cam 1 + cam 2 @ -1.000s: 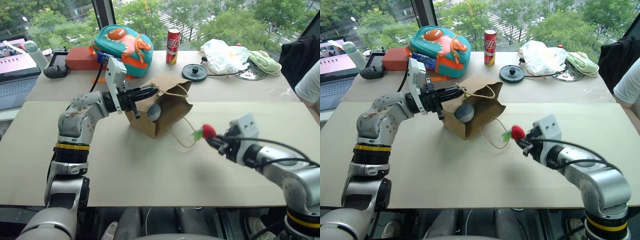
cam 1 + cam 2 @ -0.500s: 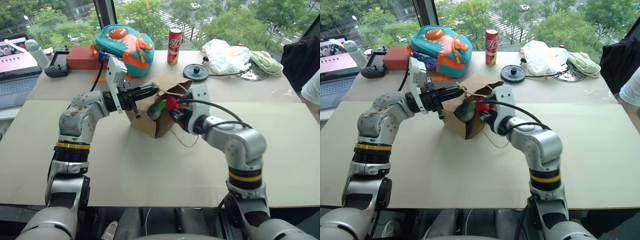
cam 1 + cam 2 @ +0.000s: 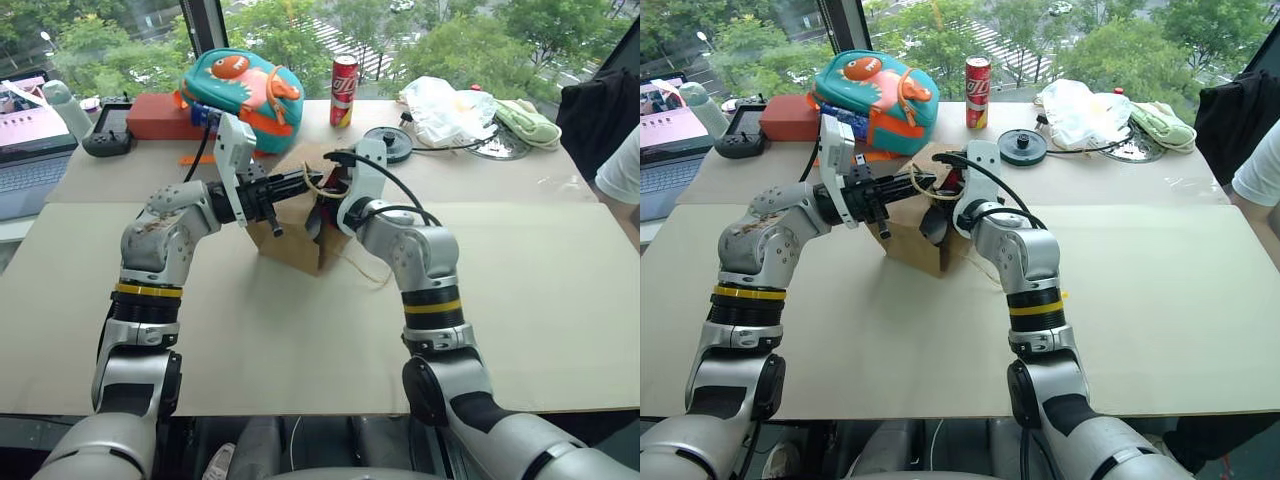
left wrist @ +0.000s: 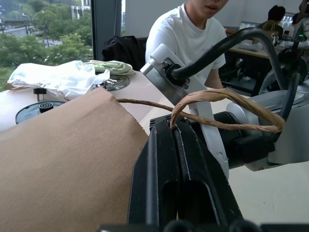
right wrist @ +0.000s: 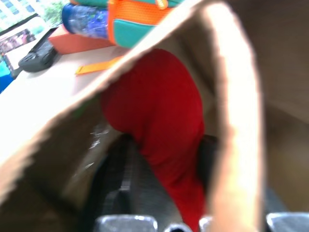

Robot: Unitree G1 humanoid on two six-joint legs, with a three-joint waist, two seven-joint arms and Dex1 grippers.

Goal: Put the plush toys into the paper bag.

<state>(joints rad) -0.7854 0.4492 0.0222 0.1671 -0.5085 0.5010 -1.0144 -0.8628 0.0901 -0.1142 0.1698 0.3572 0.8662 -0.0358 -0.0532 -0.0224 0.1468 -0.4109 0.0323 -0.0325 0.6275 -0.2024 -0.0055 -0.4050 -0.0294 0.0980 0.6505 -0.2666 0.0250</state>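
Observation:
The brown paper bag [image 3: 285, 240] lies tilted on the table's middle, its mouth facing right. My left gripper [image 3: 303, 184] is shut on one twisted loop handle [image 4: 227, 104] and holds it up. My right gripper [image 3: 325, 197] reaches into the bag's mouth from the right. The red pepper plush toy [image 5: 159, 116] sits right in front of it, inside the bag's edge [image 5: 234, 96]. A bit of that red also shows at the mouth [image 3: 335, 179]. The grey-blue ball plush toy [image 3: 933, 226] shows dark inside the bag, below the gripper.
Along the table's far side stand a teal-and-orange fish backpack [image 3: 245, 85], a red can [image 3: 344, 90], a black disc [image 3: 388, 143], a white plastic bag [image 3: 450, 105] and a pale green cloth [image 3: 525, 120]. A laptop [image 3: 30, 150] is far left. A person in a white shirt [image 4: 193, 43] sits at the right.
My right arm has swung from the table's right side across to the bag, carrying the red pepper toy into its mouth. My left gripper has kept still on the handle.

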